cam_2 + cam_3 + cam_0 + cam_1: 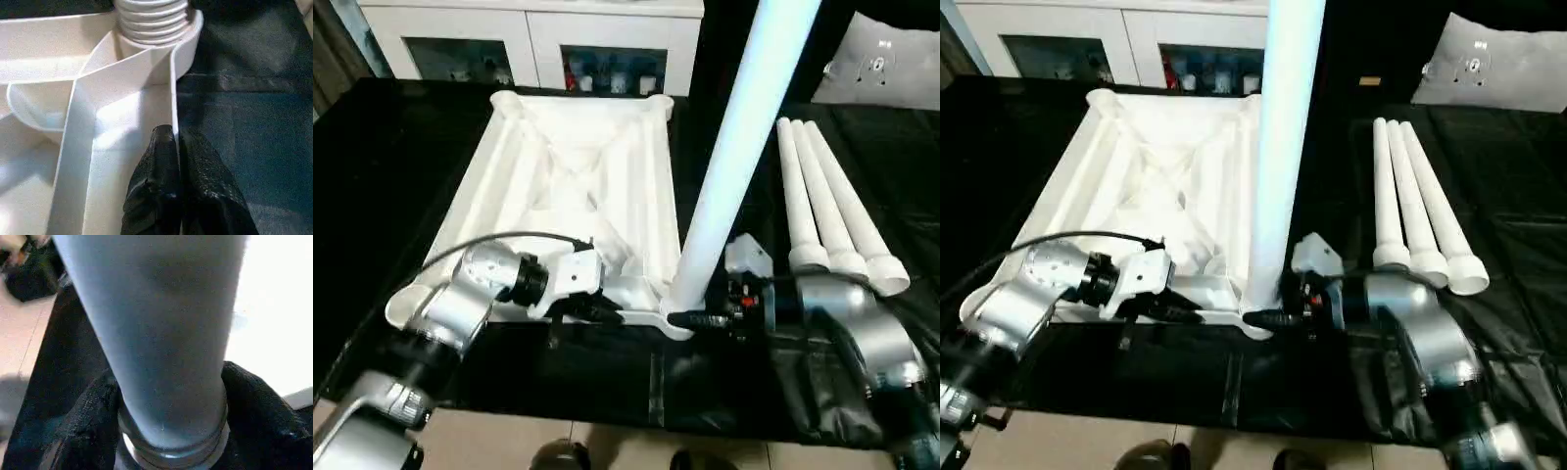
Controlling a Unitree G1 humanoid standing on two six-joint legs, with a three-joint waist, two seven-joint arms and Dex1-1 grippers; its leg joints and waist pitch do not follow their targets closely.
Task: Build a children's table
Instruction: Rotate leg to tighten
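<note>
Black cloth-covered work surface [401, 157], white cabinet with glass doors [538, 44] behind, pale floor along the near edge. On the cloth, lying upside down with rim and ribs facing up, the white table top [573, 186]. At the left, over the top's near edge, the left gripper [177, 161]: black fingers pressed together, pinching the thin raised rim wall of the top between them, just short of the near right corner socket [675, 318]. In that socket, standing upright and rising out of frame, one white leg [729, 147], its ribbed threaded end seen seated in the socket collar in the left wrist view. Against the base of this leg from the right, the right gripper [700, 319]: black fingers [83, 426] spread partway, one on each side of the tube just above its lower ring, touching it and closed around it. Further right, well apart from both grippers, three spare legs [827, 211] lying side by side on the cloth, touching one another, wide ends toward the robot. Beyond them, a white bag-like item [881, 64] at the far right.
</note>
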